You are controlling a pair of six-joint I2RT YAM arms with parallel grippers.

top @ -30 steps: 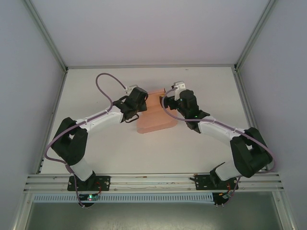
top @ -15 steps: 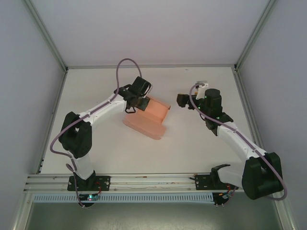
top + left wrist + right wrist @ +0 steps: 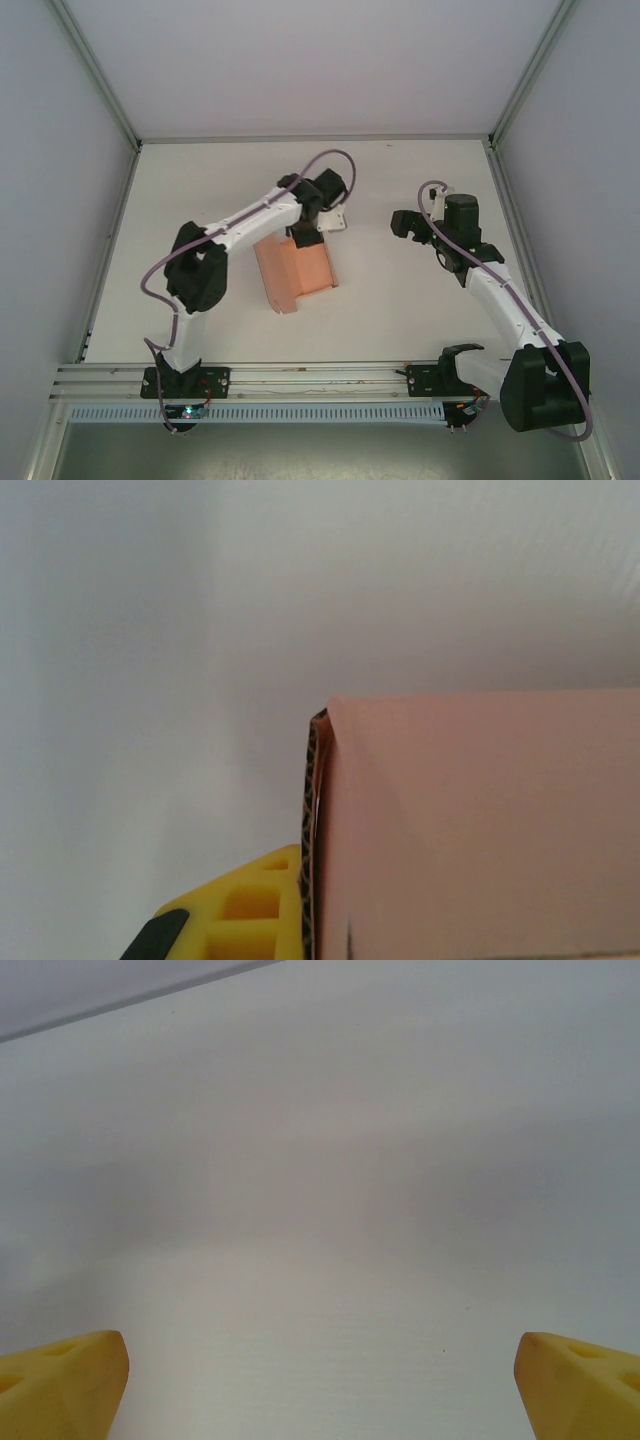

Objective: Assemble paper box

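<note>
The left gripper (image 3: 304, 230) is clenched on the upper edge of the salmon-pink thin-card paper box (image 3: 293, 272), which spreads from it toward the lower centre of the overhead frame, above the white desk (image 3: 400, 300). The left wrist view has the card's edge against a yellow finger (image 3: 250, 920). The left arm reaches toward upper centre, elbow bent. The right gripper (image 3: 404, 224), right of centre and well apart from the box, is released, its yellow fingers (image 3: 60, 1380) spread wide.

I see a white table (image 3: 380, 310) boxed in by pale grey walls (image 3: 300, 60), an aluminium rail (image 3: 320, 377) along its near edge.
</note>
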